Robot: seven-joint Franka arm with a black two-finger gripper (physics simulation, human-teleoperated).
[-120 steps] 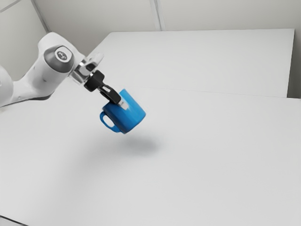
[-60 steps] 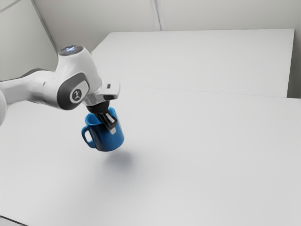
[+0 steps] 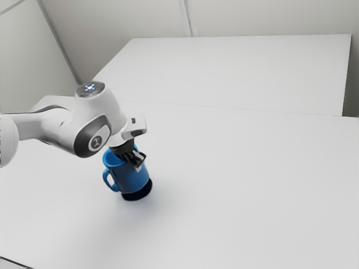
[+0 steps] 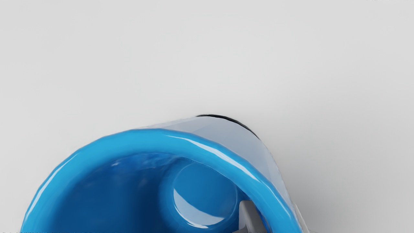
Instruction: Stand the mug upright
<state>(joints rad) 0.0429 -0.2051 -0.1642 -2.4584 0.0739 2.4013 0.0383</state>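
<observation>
mug (image 3: 133, 178), mouth up, tilted slightly, your gripper (image 3: 138, 165) nearly closed, pinching its wall, one finger inside, one outside, handle (image 3: 106, 180) toward the exterior view's left

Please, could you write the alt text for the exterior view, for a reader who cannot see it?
A blue mug, nearly upright, is held by its wall in the black tool of a white robot arm reaching from the exterior view's left. Its handle points toward that side, and a dark patch lies beneath it, over a pale table.
</observation>
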